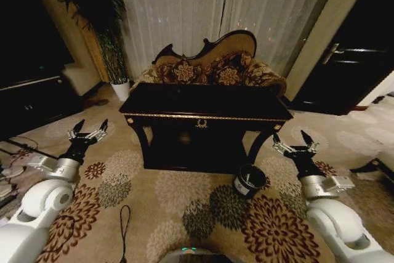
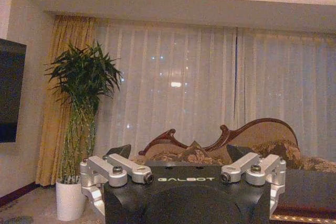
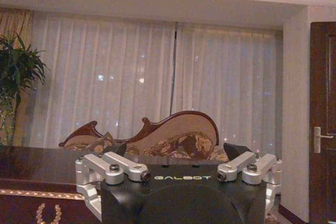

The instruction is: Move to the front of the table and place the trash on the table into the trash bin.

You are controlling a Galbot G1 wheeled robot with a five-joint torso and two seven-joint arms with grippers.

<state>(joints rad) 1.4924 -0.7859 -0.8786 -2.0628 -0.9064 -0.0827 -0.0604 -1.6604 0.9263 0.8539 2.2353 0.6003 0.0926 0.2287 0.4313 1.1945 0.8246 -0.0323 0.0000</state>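
The dark glossy table [image 1: 206,106] with gold trim stands a short way ahead, centred in the head view. Its top is dark and I cannot make out the trash on it. The small black trash bin [image 1: 249,181] sits on the carpet by the table's front right leg. My left gripper [image 1: 88,129] is held open in the air left of the table, holding nothing. On the other side, my right gripper [image 1: 294,141] is open just right of the bin. The wrist views show each open gripper [image 2: 179,153] [image 3: 177,150] facing the table [image 2: 310,187] [image 3: 37,169].
A carved sofa [image 1: 209,66] stands right behind the table. A tall plant in a white pot [image 1: 121,89] is at the back left, a low black cabinet [image 1: 31,100] at the far left, a dark door [image 1: 351,66] on the right. A thin cable [image 1: 125,226] lies on the patterned carpet.
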